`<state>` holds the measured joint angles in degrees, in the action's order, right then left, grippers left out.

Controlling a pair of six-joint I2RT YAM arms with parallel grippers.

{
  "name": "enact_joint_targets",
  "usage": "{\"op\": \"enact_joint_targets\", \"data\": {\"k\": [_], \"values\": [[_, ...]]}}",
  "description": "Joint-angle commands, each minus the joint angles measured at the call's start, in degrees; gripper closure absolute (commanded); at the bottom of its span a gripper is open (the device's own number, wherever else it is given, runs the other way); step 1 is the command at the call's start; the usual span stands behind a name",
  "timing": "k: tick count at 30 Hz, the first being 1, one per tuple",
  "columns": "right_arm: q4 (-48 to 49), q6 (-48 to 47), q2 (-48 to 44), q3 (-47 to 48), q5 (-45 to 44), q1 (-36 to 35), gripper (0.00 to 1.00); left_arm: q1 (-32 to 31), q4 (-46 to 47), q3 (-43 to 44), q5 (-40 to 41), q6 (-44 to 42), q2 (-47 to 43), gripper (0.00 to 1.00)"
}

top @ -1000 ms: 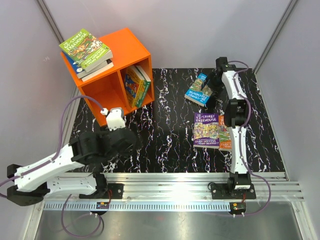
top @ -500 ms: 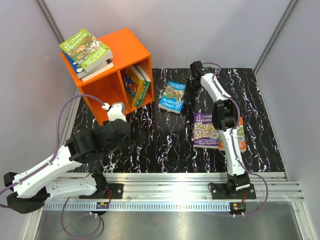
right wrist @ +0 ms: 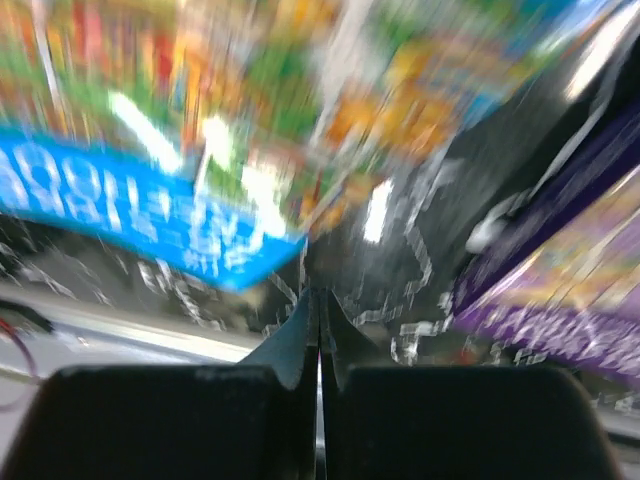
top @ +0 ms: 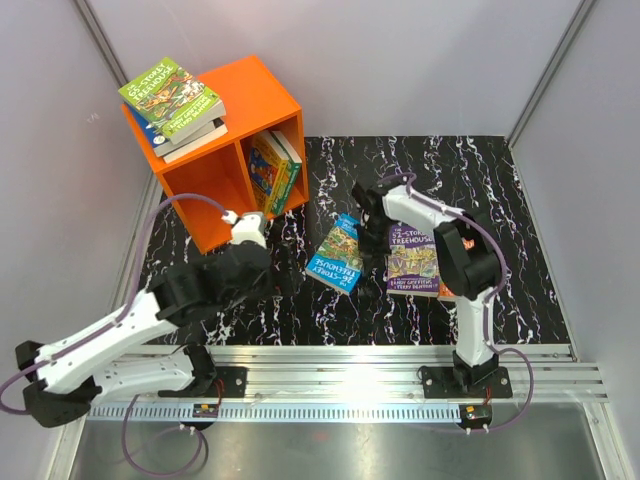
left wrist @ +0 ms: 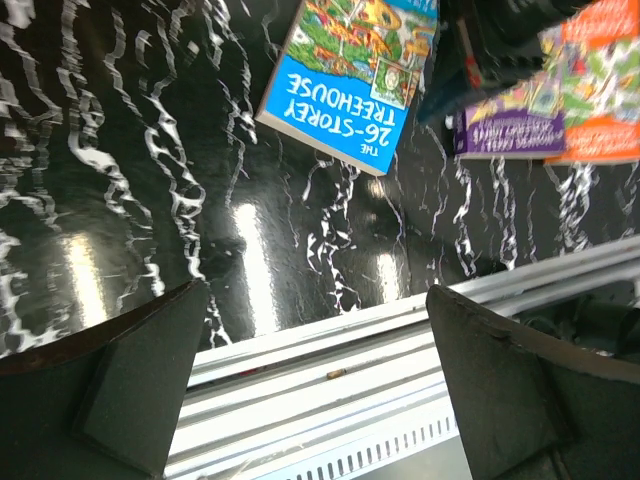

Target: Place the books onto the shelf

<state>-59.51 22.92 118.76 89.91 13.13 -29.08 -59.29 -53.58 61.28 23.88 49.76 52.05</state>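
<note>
Right gripper (top: 362, 198) beside one blue book (top: 337, 257)

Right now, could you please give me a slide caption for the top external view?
Right pincer is shut and empty beside the blue Treehouse book, well short of the orange shelf.

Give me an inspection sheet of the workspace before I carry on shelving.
Surface: black marbled table, glossy with glare.
Job's things: orange shelf; stack of books on its top; more books upright in its right compartment; purple book flat on the table, orange book against it.
Clutter: nothing seen.
Grippers: left tool open, holding nothing; right tool shut and empty beside the blue book.
Cables: purple cable looping along each arm, off the books.
Surroundings: pale walls; metal rail at the near edge.
</note>
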Motion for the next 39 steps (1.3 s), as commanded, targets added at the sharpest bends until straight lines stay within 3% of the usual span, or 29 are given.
{"op": "enact_joint_targets", "data": {"k": [1, 4, 5, 6, 9, 14, 18, 23, 29, 38, 39], "values": [[-1.0, -0.3, -10.1, -6.9, 1.5, -4.7, 1.00, 0.8, 10.0, -3.7, -6.6, -3.6, 3.4, 0.01], [-1.7, 2.3, -17.7, -12.3, -0.3, -5.9, 0.96, 2.7, 16.8, -6.8, -11.5, -5.6, 6.6, 0.01], [-2.2, 3.1, -21.5, -13.0, -1.9, -6.0, 0.76, 3.9, 18.3, -7.3, -12.5, -6.3, 8.4, 0.01], [-2.5, 3.5, -23.6, -13.5, -4.4, -5.8, 0.32, 4.6, 21.3, -7.7, -13.6, -8.0, 9.4, 0.01], [0.0, 5.8, -29.7, -16.0, -5.1, -4.0, 0.01, 7.6, 25.4, -6.3, -17.4, -11.9, 14.9, 0.01], [7.6, 8.4, -28.9, -20.5, 5.3, 5.2, 0.00, 11.6, 26.6, 2.0, -19.8, -19.2, 29.2, 0.01], [14.6, 9.8, -24.6, -20.0, 11.6, 8.6, 0.00, 15.5, 27.3, 9.0, -22.9, -23.7, 38.6, 0.01], [14.4, 8.7, -15.3, -11.8, 15.6, 11.3, 0.01, 22.6, 27.7, 14.2, -33.8, -28.9, 49.8, 0.01], [10.3, 4.9, -10.0, -3.8, 16.5, 14.0, 0.01, 23.1, 19.9, 24.2, -38.5, -35.3, 62.1, 0.01], [15.6, 7.8, -9.4, -10.9, 20.9, 15.1, 0.04, 22.2, 21.5, 23.3, -42.9, -32.5, 68.7, 0.01], [15.5, 7.5, -9.4, -11.2, 20.7, 15.1, 0.04, 21.9, 21.5, 23.2, -42.7, -31.8, 69.1, 0.10]]}}
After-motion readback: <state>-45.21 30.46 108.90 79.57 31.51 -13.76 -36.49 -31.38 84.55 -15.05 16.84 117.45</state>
